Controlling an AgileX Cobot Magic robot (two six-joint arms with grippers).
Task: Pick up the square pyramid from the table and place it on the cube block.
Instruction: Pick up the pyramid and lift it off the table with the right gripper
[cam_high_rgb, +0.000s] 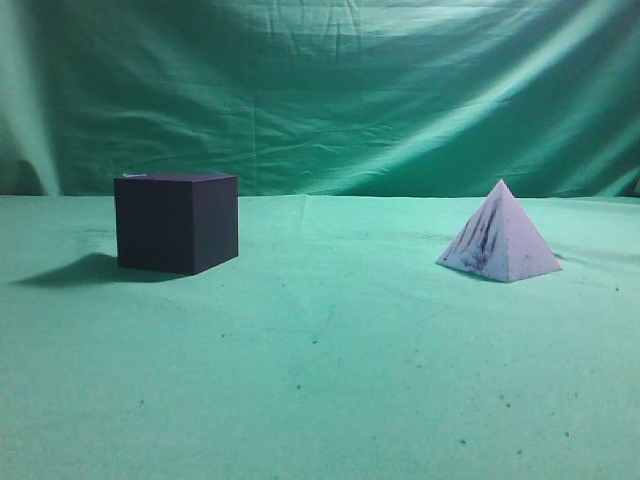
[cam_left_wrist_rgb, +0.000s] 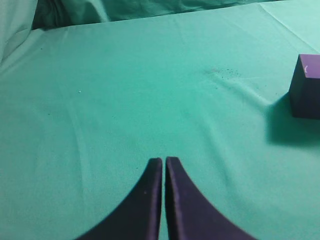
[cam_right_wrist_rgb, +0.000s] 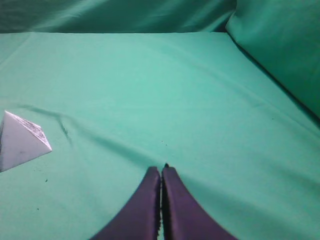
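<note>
The pale square pyramid (cam_high_rgb: 500, 236) with dark streaks stands on the green table (cam_high_rgb: 330, 340) at the right. It also shows at the left edge of the right wrist view (cam_right_wrist_rgb: 21, 142). The dark cube block (cam_high_rgb: 176, 221) stands at the left, with a small pale mark on its top edge; it shows at the right edge of the left wrist view (cam_left_wrist_rgb: 306, 86). My left gripper (cam_left_wrist_rgb: 163, 161) is shut and empty, well left of the cube. My right gripper (cam_right_wrist_rgb: 161, 170) is shut and empty, well right of the pyramid. Neither gripper shows in the exterior view.
Green cloth backdrop (cam_high_rgb: 320, 90) hangs behind the table. Cloth folds rise at the right in the right wrist view (cam_right_wrist_rgb: 280, 55). Small dark specks (cam_left_wrist_rgb: 222, 73) dot the cloth near the cube.
</note>
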